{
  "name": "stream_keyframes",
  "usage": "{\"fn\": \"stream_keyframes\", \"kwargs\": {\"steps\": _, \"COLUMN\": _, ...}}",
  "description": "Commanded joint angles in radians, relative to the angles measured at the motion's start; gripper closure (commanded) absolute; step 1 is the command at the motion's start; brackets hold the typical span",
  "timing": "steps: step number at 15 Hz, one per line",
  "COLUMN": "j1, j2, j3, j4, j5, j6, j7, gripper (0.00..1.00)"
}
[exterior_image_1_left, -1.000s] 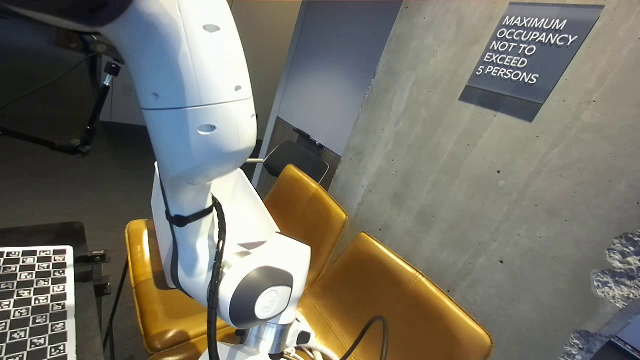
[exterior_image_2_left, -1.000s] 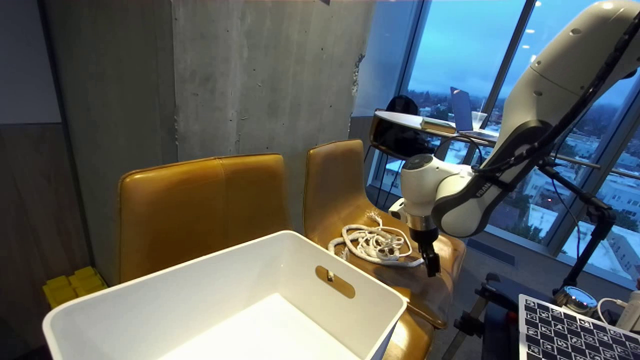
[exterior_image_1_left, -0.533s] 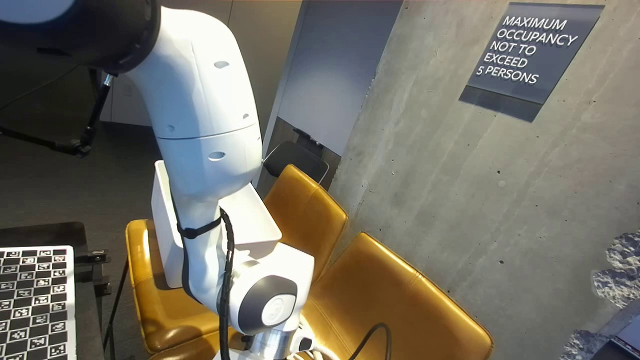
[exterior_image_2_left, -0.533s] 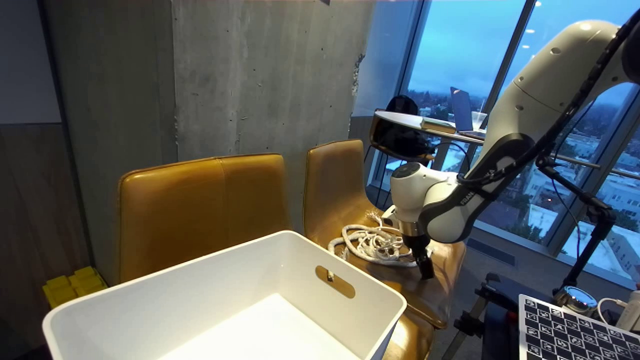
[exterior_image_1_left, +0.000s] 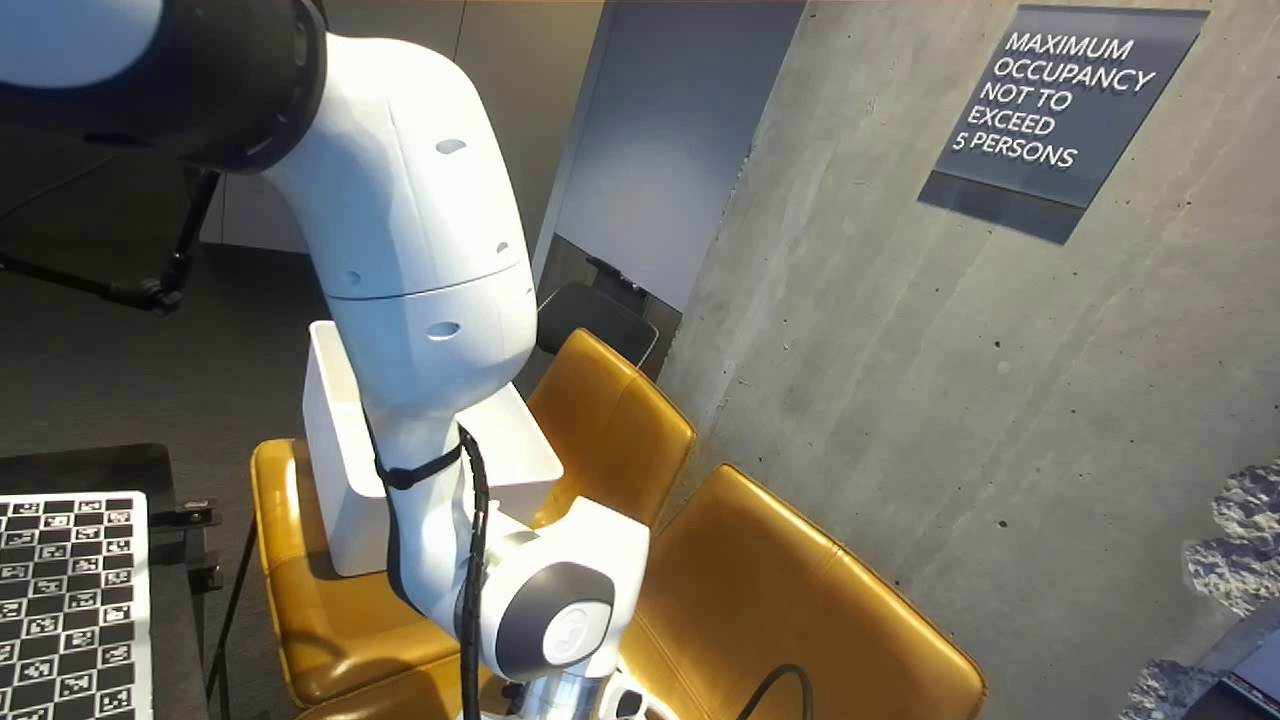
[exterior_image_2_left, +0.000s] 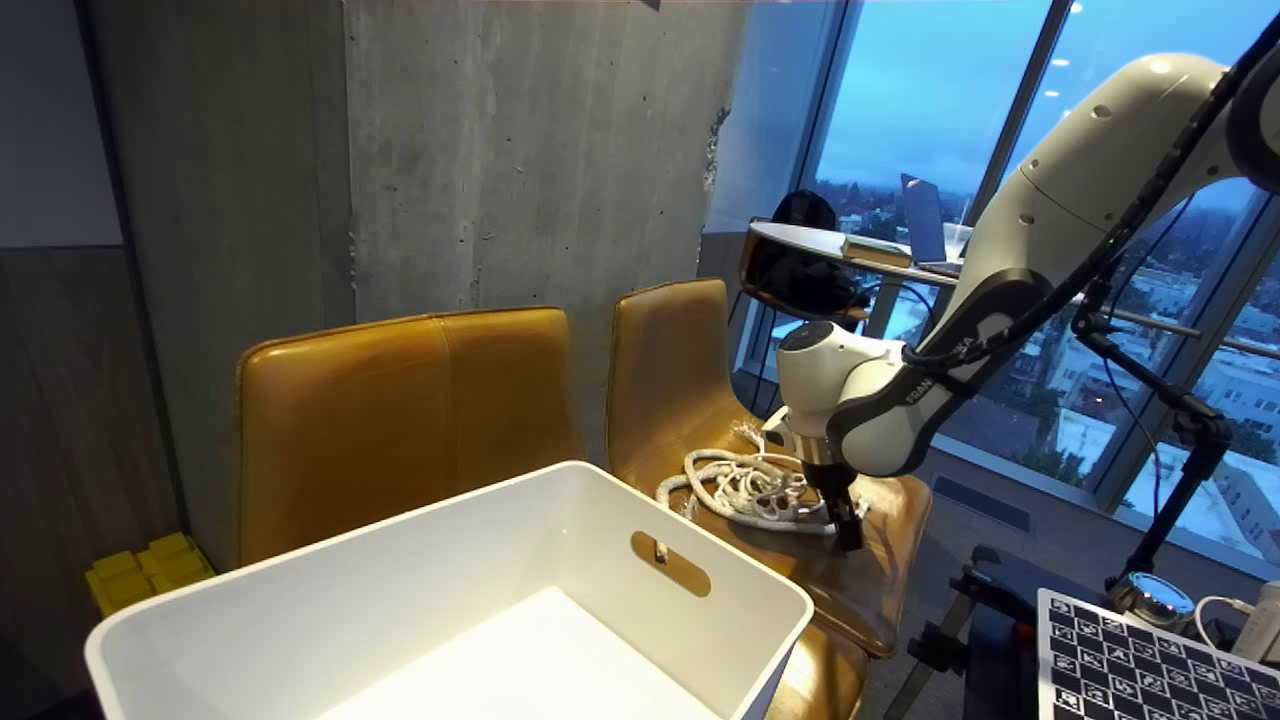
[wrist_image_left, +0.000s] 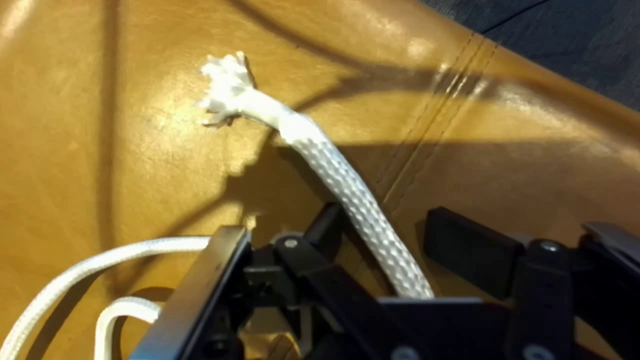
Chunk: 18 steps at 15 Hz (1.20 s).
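**Gripper straddles white rope on a tan chair**

In an exterior view, a yellow object sits at the far left, partly hidden by a large white bin. Behind the bin rises the back of another tan chair; the bin rests on that seat. A concrete wall stands behind both chairs. Next to the right comes the chair with the rope, which lies in loose coils across the seat. The gripper points down at the right side of the coils, its arm slanting in from the upper right. Beyond are a table with a book and a laptop, then tall windows. A black-and-white patterned board fills the lower right corner.

In the wrist view, thinner white cord curves over the leather at left. The rope's frayed end lies on the seat, and its braided length slants down to the right, passing between the fingers. The gripper is closing: its jaws stand half open around the rope. The left finger in this view is close beside the rope; whether they touch, I cannot tell. A visible gap separates the rope from the right one.
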Motion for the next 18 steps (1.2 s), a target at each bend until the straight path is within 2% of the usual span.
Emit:
{"fn": "stream_keyframes", "kwargs": {"steps": 1, "j1": -0.026, "j2": 0.016, "j3": -0.003, "j4": 0.001, "j5": 0.011, "j6": -0.012, "j7": -0.022, "gripper": 0.84}}
{"fn": "stream_keyframes", "kwargs": {"steps": 3, "j1": -0.032, "j2": 0.001, "j3": -0.006, "j4": -0.016, "j5": 0.012, "j6": -0.014, "j7": -0.022, "gripper": 0.98}}
{"fn": "stream_keyframes", "kwargs": {"steps": 4, "j1": -0.034, "j2": -0.002, "j3": -0.008, "j4": -0.02, "j5": 0.011, "j6": -0.013, "j7": -0.021, "gripper": 1.0}}
{"fn": "stream_keyframes", "kwargs": {"steps": 12, "j1": -0.023, "j2": -0.044, "j3": -0.024, "j4": -0.079, "j5": 0.0, "j6": -0.009, "j7": 0.0, "gripper": 1.0}}
{"fn": "stream_keyframes", "kwargs": {"steps": 18, "j1": 0.04, "j2": -0.295, "j3": -0.003, "j4": -0.278, "j5": 0.002, "j6": -0.013, "j7": 0.048, "gripper": 1.0}}
